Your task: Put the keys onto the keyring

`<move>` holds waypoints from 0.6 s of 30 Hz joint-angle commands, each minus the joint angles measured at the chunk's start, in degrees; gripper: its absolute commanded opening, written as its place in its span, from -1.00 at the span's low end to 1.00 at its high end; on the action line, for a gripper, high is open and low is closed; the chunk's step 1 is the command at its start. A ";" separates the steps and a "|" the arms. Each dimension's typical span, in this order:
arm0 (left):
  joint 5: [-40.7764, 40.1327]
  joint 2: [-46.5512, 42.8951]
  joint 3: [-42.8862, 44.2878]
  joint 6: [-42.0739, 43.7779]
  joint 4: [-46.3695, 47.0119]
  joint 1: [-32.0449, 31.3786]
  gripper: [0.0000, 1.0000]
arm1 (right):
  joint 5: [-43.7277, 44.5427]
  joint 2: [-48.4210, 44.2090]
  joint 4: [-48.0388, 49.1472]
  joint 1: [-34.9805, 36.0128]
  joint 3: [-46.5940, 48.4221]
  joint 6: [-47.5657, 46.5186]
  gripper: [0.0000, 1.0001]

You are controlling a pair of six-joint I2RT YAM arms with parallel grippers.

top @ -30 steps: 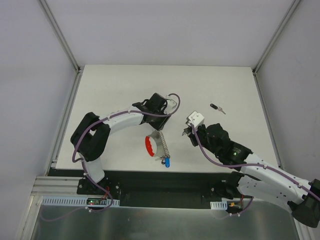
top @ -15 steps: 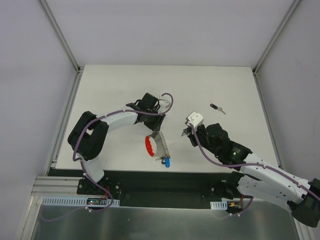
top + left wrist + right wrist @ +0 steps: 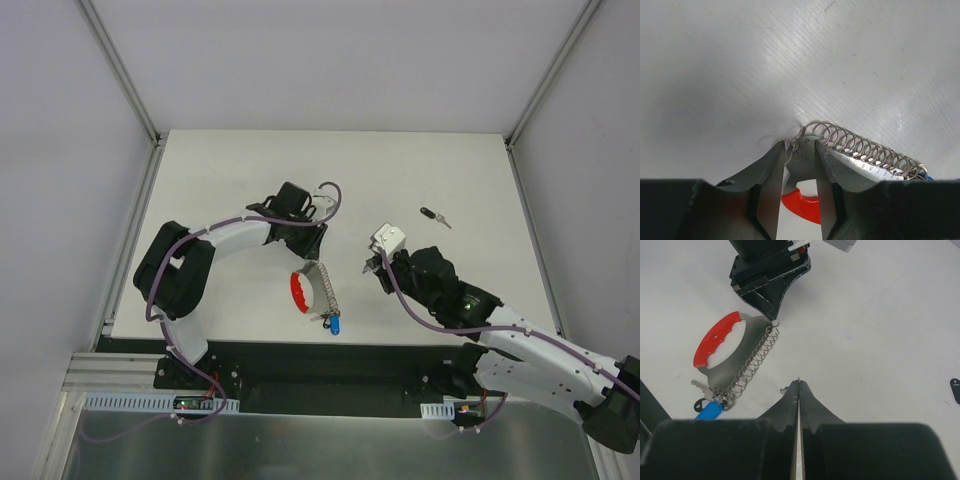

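Note:
The keyring (image 3: pixel 300 291) lies near the table's front edge: a curved red band (image 3: pixel 715 337) on a metal plate, with a silver coil (image 3: pixel 860 147) along one side. A blue-headed key (image 3: pixel 334 324) and a silver key (image 3: pixel 699 386) hang at the coil's near end. My left gripper (image 3: pixel 800 145) is part open around the plate's far corner, by a small ring. To its right my right gripper (image 3: pixel 368 266) is shut, and a thin silver piece that looks like a key shows at its tips (image 3: pixel 798 381). A black-headed key (image 3: pixel 431 214) lies apart at the right.
The white table (image 3: pixel 230 170) ends in raised rails at the left and right edges. A black strip with the arm bases runs along the near edge. The left arm's cable loops above its wrist.
The left wrist has shifted a little to the left with its fingers part open around the keyring's corner. The keyring and the right arm have barely moved.

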 commanded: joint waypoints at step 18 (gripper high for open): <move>7.18 2.75 0.13 1.61 0.55 2.30 -0.53 | -1.68 0.83 0.81 -0.13 1.44 -0.17 -0.98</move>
